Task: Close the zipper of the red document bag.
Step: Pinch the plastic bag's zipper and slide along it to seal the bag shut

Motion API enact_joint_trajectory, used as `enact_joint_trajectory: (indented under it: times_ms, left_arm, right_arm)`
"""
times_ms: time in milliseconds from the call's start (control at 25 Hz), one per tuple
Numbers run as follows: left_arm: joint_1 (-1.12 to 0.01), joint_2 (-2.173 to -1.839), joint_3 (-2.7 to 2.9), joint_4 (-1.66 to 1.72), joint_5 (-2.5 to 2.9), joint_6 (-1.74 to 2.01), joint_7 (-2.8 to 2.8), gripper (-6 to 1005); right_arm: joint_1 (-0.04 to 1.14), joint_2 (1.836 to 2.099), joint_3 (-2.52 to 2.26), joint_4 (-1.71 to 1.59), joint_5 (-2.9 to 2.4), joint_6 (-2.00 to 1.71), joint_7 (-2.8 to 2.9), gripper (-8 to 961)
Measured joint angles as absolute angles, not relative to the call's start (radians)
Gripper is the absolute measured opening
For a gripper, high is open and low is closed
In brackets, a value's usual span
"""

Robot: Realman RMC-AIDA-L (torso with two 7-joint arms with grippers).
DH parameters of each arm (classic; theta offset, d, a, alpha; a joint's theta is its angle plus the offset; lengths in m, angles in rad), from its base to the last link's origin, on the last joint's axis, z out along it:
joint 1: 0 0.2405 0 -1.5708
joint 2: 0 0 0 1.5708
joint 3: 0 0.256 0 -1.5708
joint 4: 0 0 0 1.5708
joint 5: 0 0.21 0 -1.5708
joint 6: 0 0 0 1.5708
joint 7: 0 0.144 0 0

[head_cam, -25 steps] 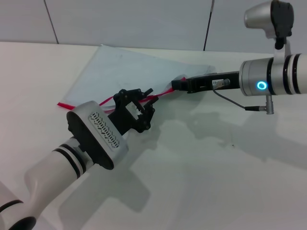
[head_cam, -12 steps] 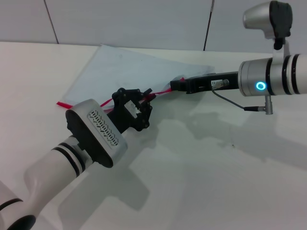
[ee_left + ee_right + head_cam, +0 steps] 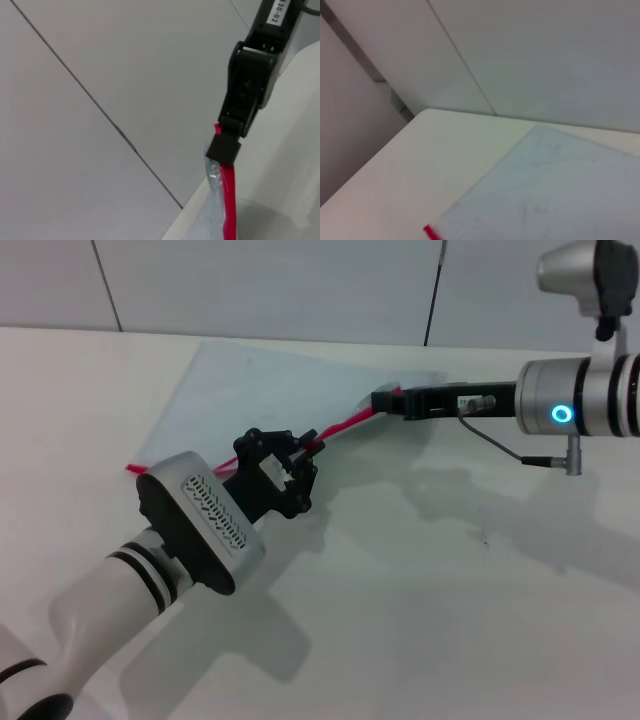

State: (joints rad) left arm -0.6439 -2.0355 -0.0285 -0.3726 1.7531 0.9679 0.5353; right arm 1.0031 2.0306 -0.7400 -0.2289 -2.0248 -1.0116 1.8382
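The red document bag [image 3: 260,390] is held up off the white table along its zipper edge, a pale translucent pouch. Its zipper [image 3: 345,424] runs as a taut red strip along the near long edge. My left gripper [image 3: 305,448] sits over the middle of that strip and is shut on it. My right gripper [image 3: 388,401] is shut on the zipper's right end; in the left wrist view its black fingers [image 3: 245,95] pinch the red end of the zipper [image 3: 229,195]. The right wrist view shows the bag [image 3: 555,190] and its far red corner [image 3: 431,232].
The white table [image 3: 450,590] stretches wide in front and to the right of the bag. A grey panelled wall [image 3: 300,280] stands right behind the table's far edge. A thin grey cable [image 3: 500,445] hangs under the right arm.
My right gripper has moved right and slightly back with the zipper end, pulling the red strip straight. The bag shifted with it. The left gripper has barely moved.
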Motion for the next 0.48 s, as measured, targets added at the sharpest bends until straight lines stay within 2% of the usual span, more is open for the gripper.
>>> enact_joint_trajectory:
  times_ms: [480]
  left_arm:
    - [-0.625, -2.037, -0.028, -0.374, 1.754, 0.965, 0.535, 85]
  right_arm:
    - [0.929, 2.023, -0.737, -0.296, -1.973, -1.020, 1.849, 25]
